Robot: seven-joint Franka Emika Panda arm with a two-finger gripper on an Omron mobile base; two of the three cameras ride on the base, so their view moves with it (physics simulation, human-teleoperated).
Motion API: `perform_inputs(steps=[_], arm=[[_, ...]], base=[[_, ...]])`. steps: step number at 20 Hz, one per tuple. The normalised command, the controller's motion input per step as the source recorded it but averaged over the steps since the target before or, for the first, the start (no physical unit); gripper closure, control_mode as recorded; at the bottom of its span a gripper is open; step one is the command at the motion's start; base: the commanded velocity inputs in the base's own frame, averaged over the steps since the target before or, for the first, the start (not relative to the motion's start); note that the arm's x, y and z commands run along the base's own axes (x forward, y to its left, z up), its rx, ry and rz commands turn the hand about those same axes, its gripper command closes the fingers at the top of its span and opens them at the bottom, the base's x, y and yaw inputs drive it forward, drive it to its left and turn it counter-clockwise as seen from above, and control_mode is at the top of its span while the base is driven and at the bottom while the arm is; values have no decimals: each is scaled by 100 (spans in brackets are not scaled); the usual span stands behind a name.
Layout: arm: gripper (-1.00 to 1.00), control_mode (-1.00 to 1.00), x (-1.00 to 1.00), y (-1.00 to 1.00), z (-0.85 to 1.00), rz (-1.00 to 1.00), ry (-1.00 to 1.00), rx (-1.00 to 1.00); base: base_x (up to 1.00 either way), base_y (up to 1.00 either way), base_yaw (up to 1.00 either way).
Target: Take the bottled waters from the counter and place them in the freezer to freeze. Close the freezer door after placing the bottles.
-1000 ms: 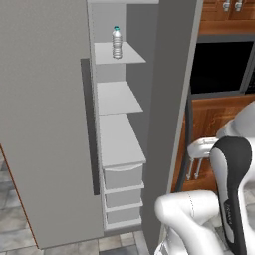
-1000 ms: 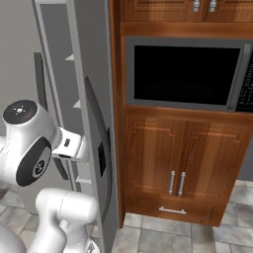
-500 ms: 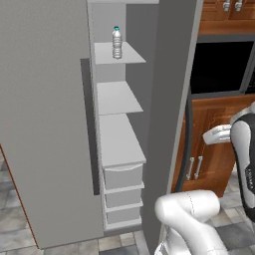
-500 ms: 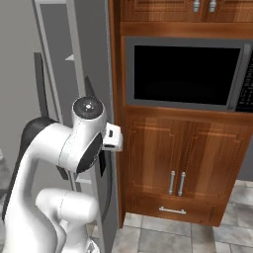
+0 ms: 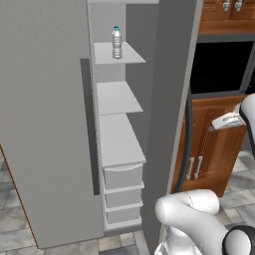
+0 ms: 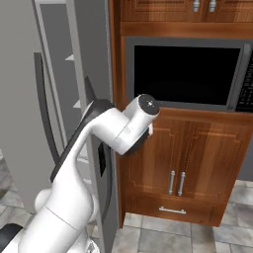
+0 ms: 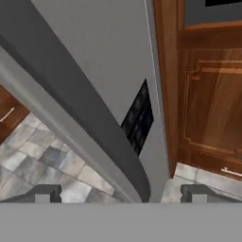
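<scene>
the freezer stands open, its tall grey freezer door swung wide to the right with a curved dark handle on its outer face. one bottled water stands upright on the top pale shelf, teal cap up, near the shelf's front. the shelves below it are bare, and pale drawers sit at the bottom. a second bottle and the table are not to be seen from here.

the pincer is spread wide and pinches nothing; its two dark fingertips stand well apart at the foot of the hand view. it points down along the open grey door with its dark dispenser panel, a curved dark handle crossing in front, with wooden cabinets beside it and tiled floor below. in the right base view the arm reaches up in front of the cabinets under the black microwave.

so the pincer is turned to the right, away from the freezer's opening, which lies off to its left. if a bottle remains to be fetched, the arm probably has to go on away from the fridge; if not, the door's curved handle, in front of the pincer, is the thing to reach.

no writing on the bottle's white label can be read at this size, and no brand shows anywhere.
</scene>
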Motion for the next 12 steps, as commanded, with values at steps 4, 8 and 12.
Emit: perform_inputs(steps=[4, 8, 12], arm=[[-100, -100, 53, -10, -19, 21, -16, 10], [-100, -100, 45, -4, -27, 21, -25, 5], [-100, -100, -13, 6, -11, 29, -39, 0]], base=[[0, 0, 0], [0, 0, 0], [0, 0, 0]])
